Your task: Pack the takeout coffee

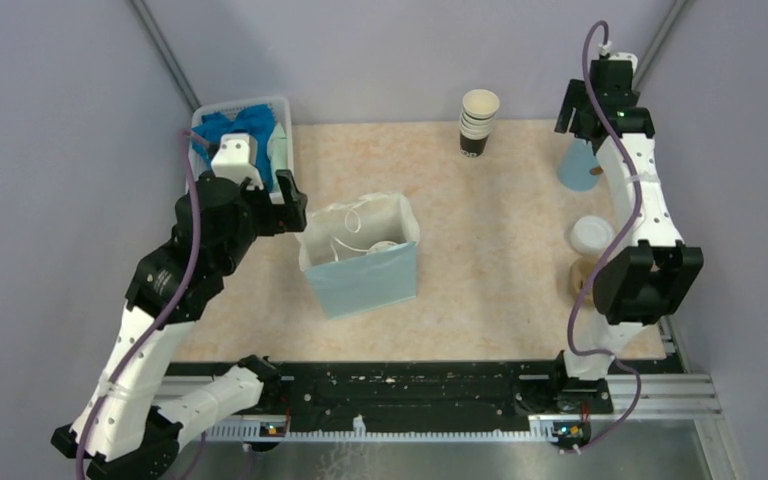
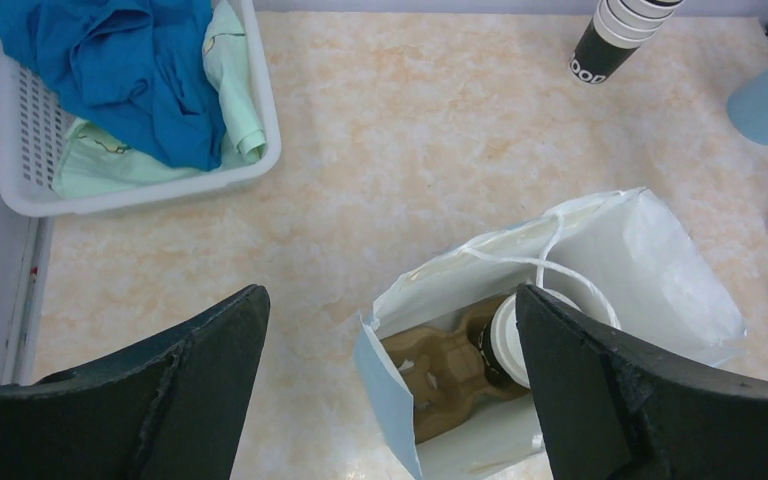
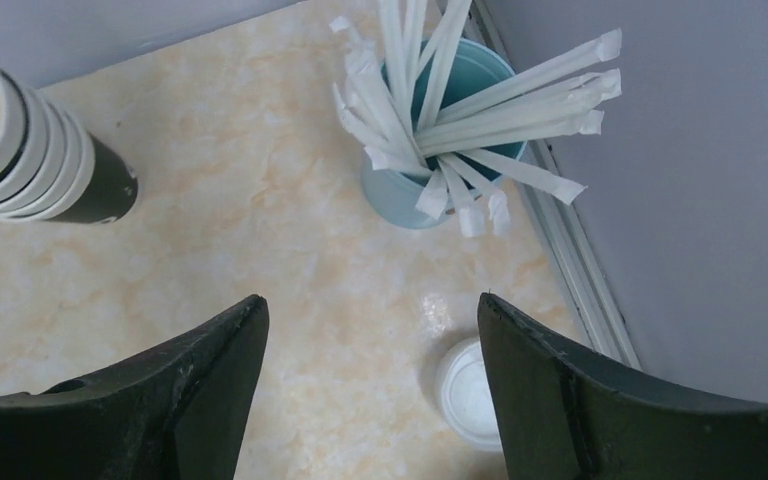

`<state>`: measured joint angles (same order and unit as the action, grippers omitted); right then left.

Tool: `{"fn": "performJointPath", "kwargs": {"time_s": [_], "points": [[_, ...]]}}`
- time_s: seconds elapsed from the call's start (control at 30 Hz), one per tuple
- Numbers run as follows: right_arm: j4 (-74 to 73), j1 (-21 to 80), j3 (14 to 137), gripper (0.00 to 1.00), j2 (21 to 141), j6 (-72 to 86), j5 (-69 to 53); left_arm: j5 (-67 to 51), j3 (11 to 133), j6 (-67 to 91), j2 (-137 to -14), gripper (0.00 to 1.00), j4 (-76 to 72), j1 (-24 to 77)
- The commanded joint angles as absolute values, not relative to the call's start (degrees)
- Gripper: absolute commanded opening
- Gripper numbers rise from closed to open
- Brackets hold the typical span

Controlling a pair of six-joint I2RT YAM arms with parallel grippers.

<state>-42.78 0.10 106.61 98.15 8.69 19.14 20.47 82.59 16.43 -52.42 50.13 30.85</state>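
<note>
1. The left gripper hangs wide and empty beside the paper bag.
2. The takeout coffee sits inside the bag, in the cardboard carrier.
3. The right gripper gapes empty near the straws.
4. Risk: a finger snagging the bag's handles could tip it.

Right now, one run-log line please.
left gripper: open, empty, near light blue paper bag | brown paper cup with white lid: in bag's cardboard carrier | right gripper: open, empty, near teal straw cup
</note>
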Motion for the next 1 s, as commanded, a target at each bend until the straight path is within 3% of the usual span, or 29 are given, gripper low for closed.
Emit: {"fn": "performJointPath", "kwargs": {"time_s": [0.0,0.13,0.4,0.53,0.7,0.97], "points": [[-33.85,-4.15,109.67,0.75,102.7,7.85,17.07,20.81,83.97,12.57,-54.24,0.98,41.55,30.98],[-31.02,-8.64,116.21,0.67,108.36,12.08,12.38,21.45,86.19,12.47,-57.69,0.99,39.53,31.03],[-26.5,-12.9,126.95,0.61,119.46,13.0,10.46,21.47,86.41,14.51,-62.6,0.99,40.81,31.01],[-27.64,-14.11,134.79,0.51,125.35,13.44,9.37,21.66,85.0,15.72,-63.35,0.98,39.87,31.02],[-25.53,-14.54,138.27,0.32,129.01,14.41,9.26,22.86,85.95,13.99,-65.71,0.98,39.77,30.98],[-23.95,-14.51,140.42,0.32,132.6,16.26,9.73,23.48,87.7,10.26,-69.73,0.98,38.66,30.79]]}}
